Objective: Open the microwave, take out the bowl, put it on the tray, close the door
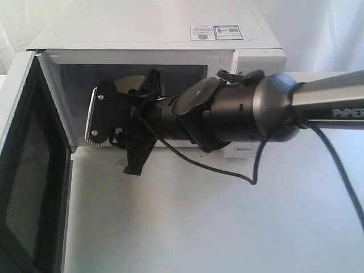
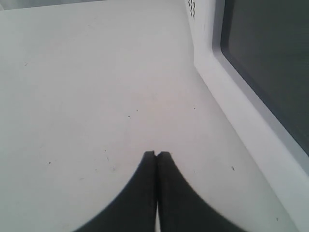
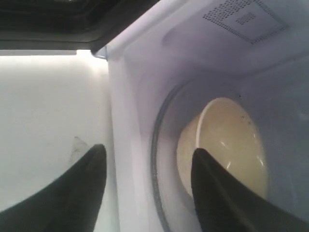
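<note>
Your door (image 1: 28, 170) is open; bowl (image 3: 231, 145) waits just ahead of your right claw (image 3: 147, 150), spread wide, empty; left claw (image 2: 157, 154) pinched shut. Grasp, tray, closing remain.

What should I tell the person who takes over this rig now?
Left gripper: shut, empty, above the table beside the door.
Right gripper: open, at the mouth of the microwave, pointing at the bowl.
Done: door is open.
Left to do: grip the bowl, which sits inside the microwave; put it on the tray (not in view); close the door.
</note>
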Robot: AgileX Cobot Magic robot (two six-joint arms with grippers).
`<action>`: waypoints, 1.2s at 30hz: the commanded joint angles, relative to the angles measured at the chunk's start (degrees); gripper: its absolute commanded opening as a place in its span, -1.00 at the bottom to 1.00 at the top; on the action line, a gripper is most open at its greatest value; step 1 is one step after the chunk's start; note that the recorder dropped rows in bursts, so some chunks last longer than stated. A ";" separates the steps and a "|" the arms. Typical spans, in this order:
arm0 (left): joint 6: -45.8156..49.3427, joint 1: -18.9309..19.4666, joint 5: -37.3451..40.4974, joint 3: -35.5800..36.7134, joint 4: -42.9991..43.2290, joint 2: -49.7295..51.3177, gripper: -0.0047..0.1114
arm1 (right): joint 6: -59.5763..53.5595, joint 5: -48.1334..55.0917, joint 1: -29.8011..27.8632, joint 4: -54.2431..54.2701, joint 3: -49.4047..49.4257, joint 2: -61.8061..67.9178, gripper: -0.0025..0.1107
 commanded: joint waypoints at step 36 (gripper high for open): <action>0.02 0.09 0.09 0.22 -0.28 -0.20 -0.92 | 0.08 -0.09 -6.71 -1.86 -18.54 18.56 -0.11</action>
